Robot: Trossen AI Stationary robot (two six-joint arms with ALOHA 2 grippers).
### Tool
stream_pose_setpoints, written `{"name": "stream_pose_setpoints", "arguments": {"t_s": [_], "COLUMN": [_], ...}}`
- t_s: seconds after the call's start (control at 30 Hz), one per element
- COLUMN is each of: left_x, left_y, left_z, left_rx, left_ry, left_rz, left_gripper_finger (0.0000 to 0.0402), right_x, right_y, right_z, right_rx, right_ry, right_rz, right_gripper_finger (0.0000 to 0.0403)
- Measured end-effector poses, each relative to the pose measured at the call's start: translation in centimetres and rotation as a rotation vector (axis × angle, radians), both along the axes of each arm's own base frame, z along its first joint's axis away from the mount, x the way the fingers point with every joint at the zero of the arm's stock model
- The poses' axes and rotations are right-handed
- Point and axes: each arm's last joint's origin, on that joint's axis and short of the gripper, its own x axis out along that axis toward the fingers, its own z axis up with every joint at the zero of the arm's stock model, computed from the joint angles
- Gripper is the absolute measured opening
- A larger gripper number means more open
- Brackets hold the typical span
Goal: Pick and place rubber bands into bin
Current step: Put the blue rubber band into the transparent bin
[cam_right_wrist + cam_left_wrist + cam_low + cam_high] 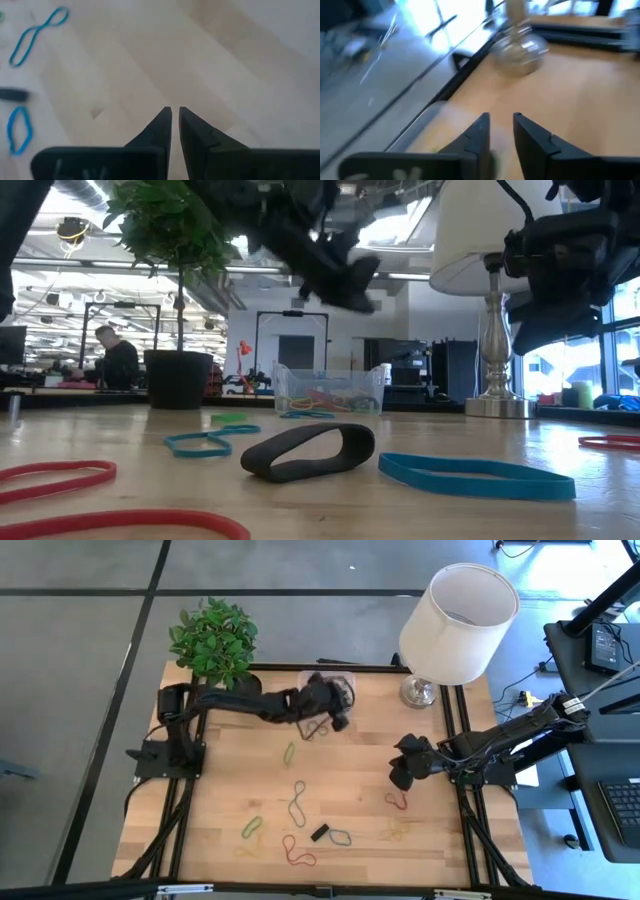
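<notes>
Rubber bands (298, 802), thin loops of red, green, blue and yellow, lie scattered over the near half of the wooden table (220, 790), below both claws. Left gripper (335, 705) hangs over the small clear plastic bin (328, 390) at the far edge, fingers slightly parted and empty. Right gripper (402, 772) hovers beside a red band (397, 801), fingers nearly together, pinching nothing.

Matt wooden table (360, 750), clear plastic bin (330, 390)
</notes>
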Motion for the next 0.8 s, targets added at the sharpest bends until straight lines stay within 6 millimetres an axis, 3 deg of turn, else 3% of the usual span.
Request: {"name": "stream_pose_setpoints", "arguments": {"t_s": [0.2,0.37,0.57,0.8], "left_x": [0.1,-0.9,-3.3,-6.2], "left_y": [-6.7,-11.1,-15.5,-19.7], "left_z": [1.0,-0.6,-2.4,-4.7], "left_rx": [0.028,-0.035,-0.241,-0.323], "left_ry": [0.058,0.221,0.395,0.534], "left_rz": [-0.152,-0.202,-0.172,-0.212], "left_gripper_finger": [0.0007,0.0002,0.0002,0.0001], "right_x": [0.0,-0.1,0.0,1.1], "right_y": [0.3,0.3,0.3,1.6], "right_z": [-0.1,-0.1,0.0,0.8], "right_rx": [0.064,0.082,0.038,0.022], "right_ry": [0.024,0.028,0.031,-0.109], "right_rz": [0.056,0.061,0.120,0.240], "right_gripper_finger": [0.0039,0.0039,0.0039,0.0006]}}
